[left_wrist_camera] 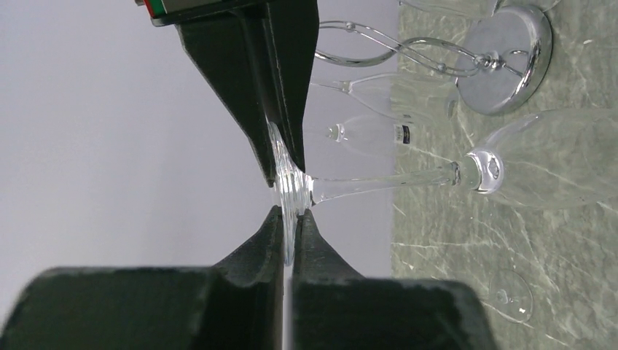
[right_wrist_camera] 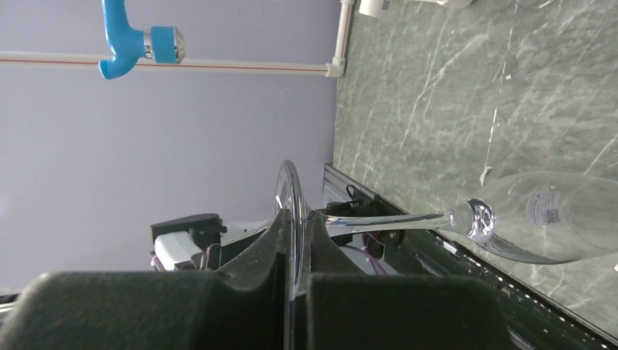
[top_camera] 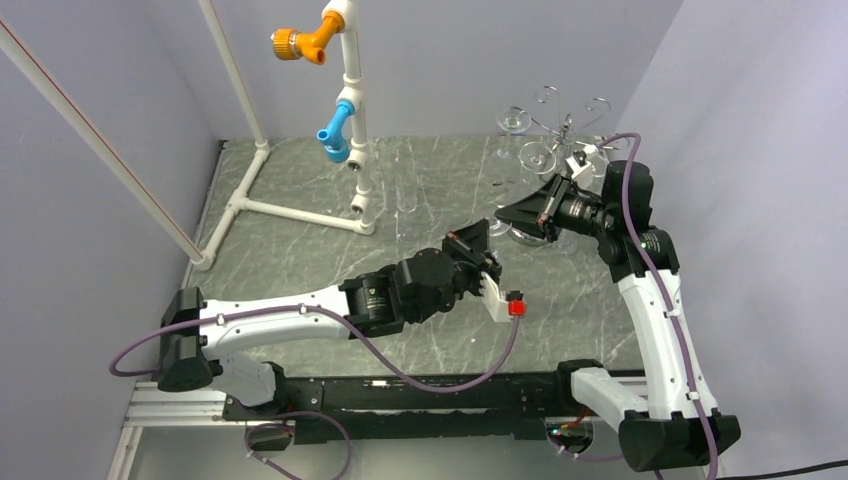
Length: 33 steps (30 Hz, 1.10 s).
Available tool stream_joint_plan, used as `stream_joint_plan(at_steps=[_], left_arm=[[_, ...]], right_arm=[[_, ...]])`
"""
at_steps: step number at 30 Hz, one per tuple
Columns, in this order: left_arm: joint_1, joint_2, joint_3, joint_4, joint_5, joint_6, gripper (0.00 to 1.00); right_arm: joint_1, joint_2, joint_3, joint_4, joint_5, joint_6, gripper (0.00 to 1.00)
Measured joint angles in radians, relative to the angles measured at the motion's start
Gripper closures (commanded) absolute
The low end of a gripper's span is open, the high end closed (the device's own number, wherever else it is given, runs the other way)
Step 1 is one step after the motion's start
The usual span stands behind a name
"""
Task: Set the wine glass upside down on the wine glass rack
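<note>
Wine glass (left_wrist_camera: pixel 386 182), stem vertical: foot clamped edge-on in left claw (left_wrist_camera: pixel 290 216) and in right claw (right_wrist_camera: pixel 296 219). Wine glass rack (left_wrist_camera: pixel 510 62), upper right.

Top camera looks down from behind onto the surface (top_camera: pixel 300 250); both sideways wrist cameras closely share the wine glass (left_wrist_camera: pixel 484 171).

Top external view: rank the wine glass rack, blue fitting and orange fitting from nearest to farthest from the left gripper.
1. wine glass rack, back right.
2. blue fitting, back left on the white pipe post.
3. orange fitting, higher up that post.
</note>
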Motion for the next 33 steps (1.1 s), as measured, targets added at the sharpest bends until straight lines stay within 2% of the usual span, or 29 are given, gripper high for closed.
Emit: stream_joint_plan(at_steps=[1,3,5,8,10,15,21,27,33], left_arm=[[-0.002,0.000,0.000,0.003,-0.004,-0.008,0.70],[-0.005,-0.002,0.000,0.016,-0.011,-0.039,0.50],[-0.009,-0.015,0.000,0.025,-0.013,-0.085,0.34],[-0.016,-0.070,0.001,0.003,-0.005,-0.191,0.18],[-0.019,-0.125,0.009,-0.031,0.011,-0.278,0.03],[-0.020,-0.276,0.061,-0.131,0.054,-0.502,0.01],[-0.021,-0.444,0.103,-0.229,0.066,-0.745,0.01],[-0.021,-0.555,0.026,-0.240,0.025,-0.901,0.01],[-0.021,-0.579,-0.040,-0.244,-0.021,-0.998,0.01]], right_arm=[[-0.001,-0.001,0.000,0.001,-0.001,-0.001,1.00],[-0.010,0.000,0.003,0.001,-0.011,-0.001,1.00],[-0.022,0.004,0.015,0.003,-0.025,0.007,1.00],[-0.039,0.013,0.045,0.031,-0.042,0.033,1.00],[-0.044,0.023,0.070,0.062,-0.051,0.057,1.00],[-0.045,0.096,0.153,0.157,-0.082,0.131,1.00],[-0.037,0.271,0.288,0.301,-0.106,0.240,1.00],[-0.011,0.477,0.472,0.452,-0.110,0.347,1.00],[0.024,0.664,0.679,0.532,-0.107,0.403,1.00]])
